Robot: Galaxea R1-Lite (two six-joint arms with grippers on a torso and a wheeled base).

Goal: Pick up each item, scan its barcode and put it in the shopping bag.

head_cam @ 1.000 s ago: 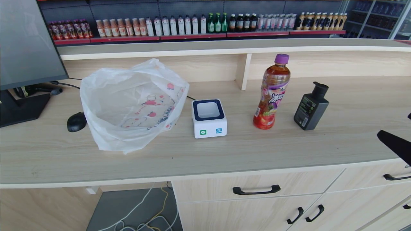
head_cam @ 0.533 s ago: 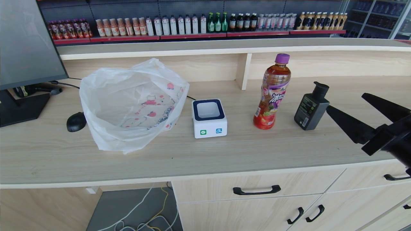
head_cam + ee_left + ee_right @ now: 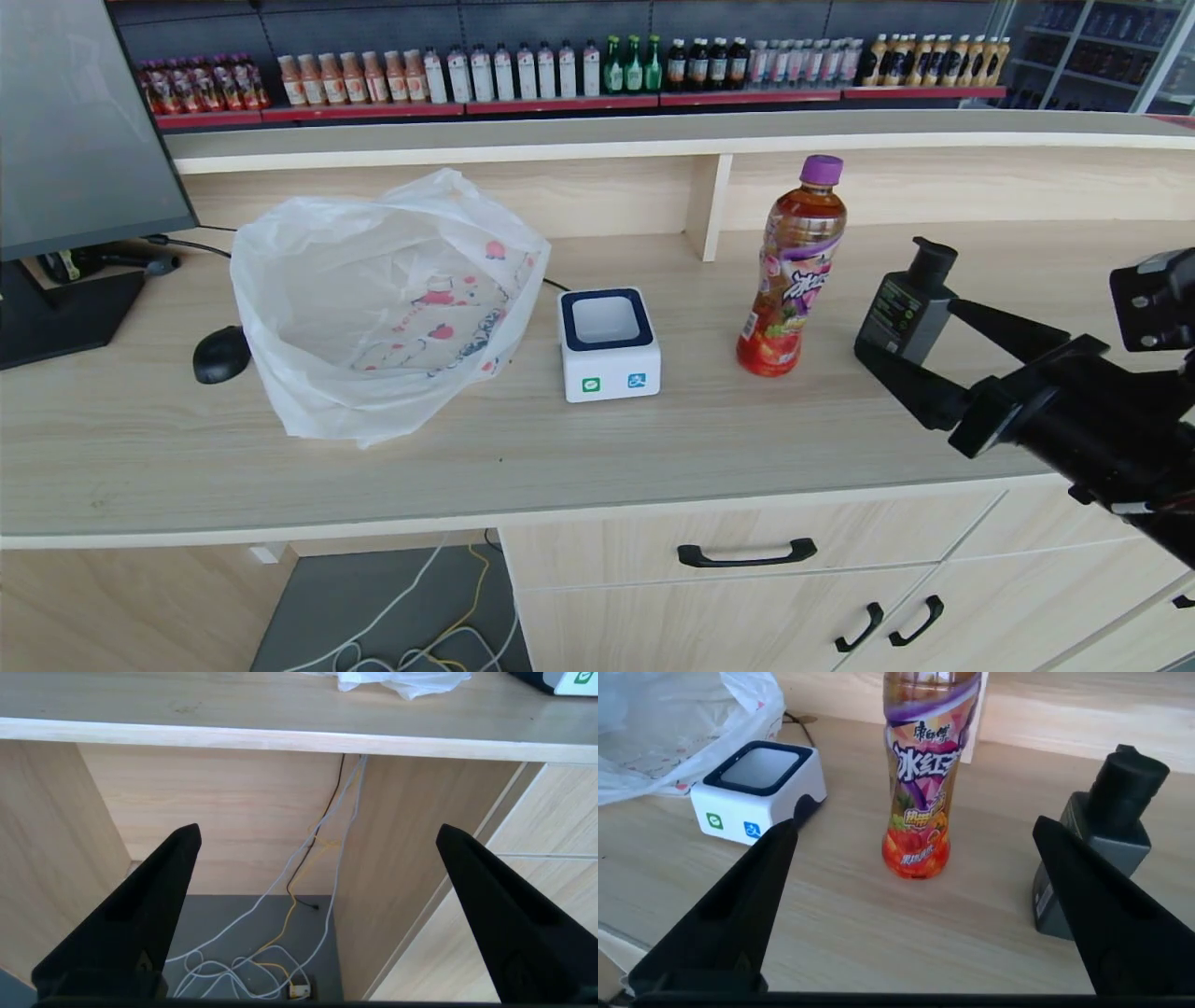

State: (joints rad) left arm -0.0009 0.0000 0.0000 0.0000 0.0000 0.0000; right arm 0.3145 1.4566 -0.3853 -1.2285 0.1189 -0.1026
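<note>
One crumpled white plastic shopping bag (image 3: 373,299) is seen left of centre, one tall tea bottle (image 3: 794,271) right of centre, one white cubic scanner (image 3: 609,347) between them, and one dark pump bottle (image 3: 898,313) farther right. The right gripper (image 3: 904,327), by the pump bottle, and left gripper (image 3: 318,849) are spread wide, empty.

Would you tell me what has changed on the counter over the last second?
The right gripper has swung in from the counter's right edge toward the dark pump bottle, fingers open, holding nothing. The pump bottle, the drink bottle, the scanner and the shopping bag stayed where they were.
</note>
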